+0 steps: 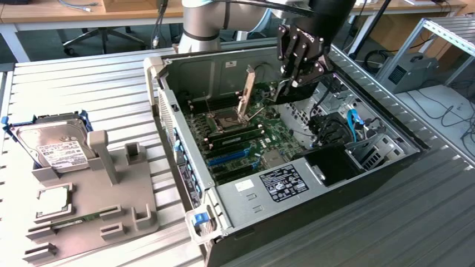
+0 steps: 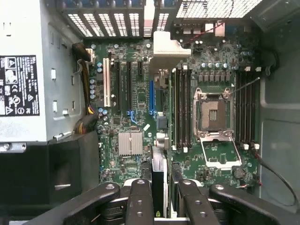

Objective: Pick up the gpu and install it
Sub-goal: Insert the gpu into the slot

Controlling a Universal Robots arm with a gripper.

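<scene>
Inside the open computer case (image 1: 167, 111), above the motherboard (image 1: 245, 139), the gpu (image 2: 159, 187) hangs from the claw (image 1: 301, 69). The claw is closed on it: in the wrist view the card shows edge-on as a thin dark strip, with a black finger (image 2: 140, 201) pressed to each face. The card is clear of the board, over the rows of long black slots between the blue slot (image 2: 151, 98) and the square metal processor socket (image 2: 213, 112). A small ribbed silver heatsink (image 2: 130, 143) sits on the green board nearby, and the grey, boxy power supply (image 1: 286, 183) with its black-and-white label fills one end of the case.

The case lies on its side on a table (image 1: 82, 89) of ribbed grey metal slats. Towards the exterior view's left, a grey moulded holder (image 1: 111, 194) with upright posts rests on the table, and a silver hard drive (image 1: 55, 147) with a white label leans in it. Beyond the table stand wooden desks and an office chair (image 1: 104, 36); loose cables lie on the floor at the exterior view's right.
</scene>
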